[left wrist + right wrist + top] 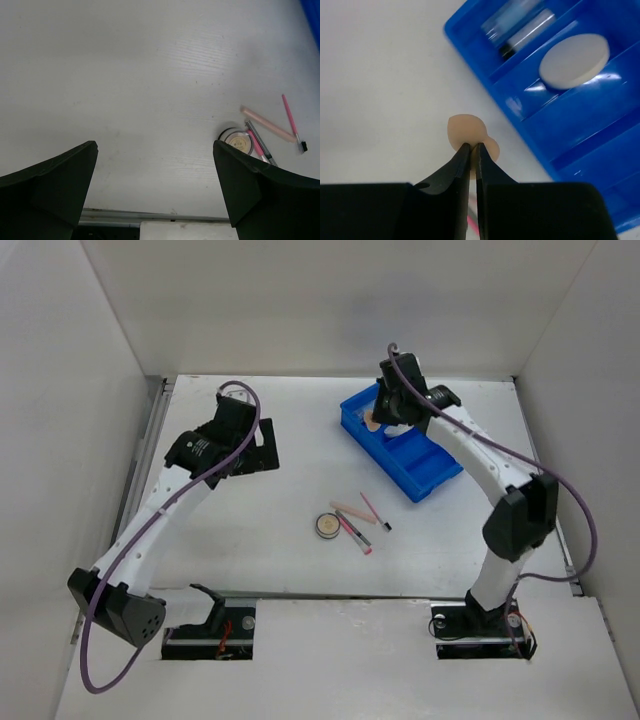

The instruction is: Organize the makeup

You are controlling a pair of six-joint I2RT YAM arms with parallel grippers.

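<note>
My right gripper is shut on the beige sponge and holds it in the air just off the near-left edge of the blue divided tray. In the top view the right gripper hangs over the tray's far end. Two clear tubes and a cream round pad lie in tray compartments. The round beige compact, a beige stick and thin pink and dark pencils lie mid-table. My left gripper is open and empty, left of them.
The left wrist view shows the left gripper over bare table, with the compact, the beige stick and a pink pencil to its right. White walls enclose the table on three sides.
</note>
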